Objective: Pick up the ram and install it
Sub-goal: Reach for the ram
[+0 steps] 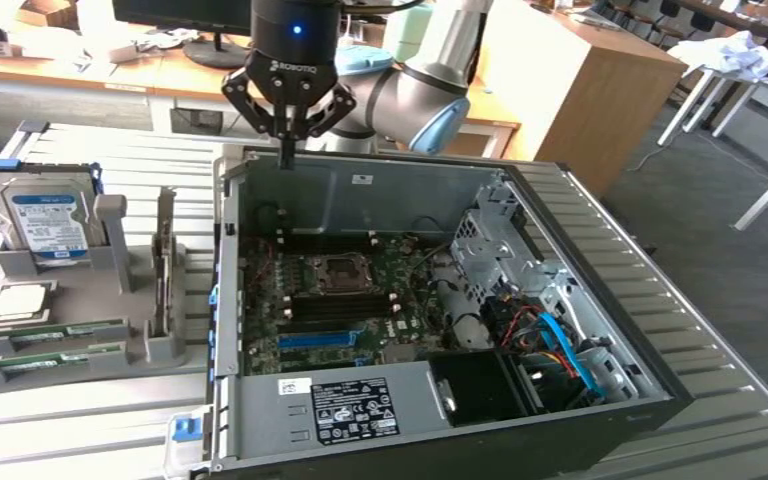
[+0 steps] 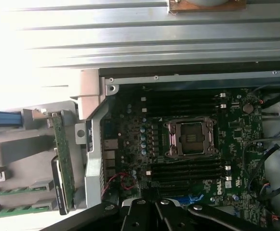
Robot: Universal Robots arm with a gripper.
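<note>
Gripper: your gripper (image 1: 287, 150) is pinched closed and empty, above the far wall of the computer case (image 1: 357, 195).
Ram: the ram (image 1: 48, 334) stands on edge in the grey rack (image 1: 160, 348), outside the case.
Bearing: it is well apart from your gripper, toward the exterior view's left and nearer the camera.
Long axis: it runs across that view.
</note>
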